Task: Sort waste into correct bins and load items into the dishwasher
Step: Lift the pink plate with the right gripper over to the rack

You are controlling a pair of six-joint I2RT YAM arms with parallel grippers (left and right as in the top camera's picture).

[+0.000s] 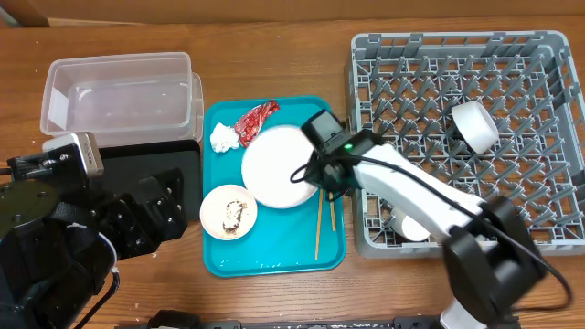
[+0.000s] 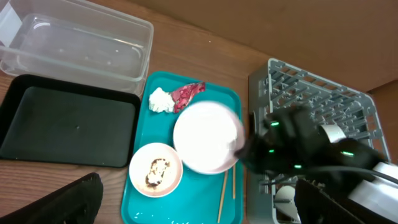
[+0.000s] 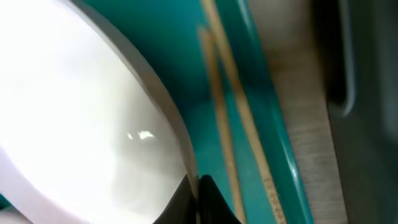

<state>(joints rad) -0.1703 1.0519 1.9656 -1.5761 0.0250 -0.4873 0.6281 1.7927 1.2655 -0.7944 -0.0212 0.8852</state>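
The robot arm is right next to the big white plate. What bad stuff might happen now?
The right gripper sits at the plate's very rim, so a thin edge hold might slip. The chopsticks lie right beside that rim and may get knocked off the teal tray. The bowl with food scraps is close to the plate; sliding the plate could bump it.

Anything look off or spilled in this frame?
A white dish lies tipped on its side across the rack pegs, not seated. No spill: the food scraps sit inside the bowl on the teal tray.
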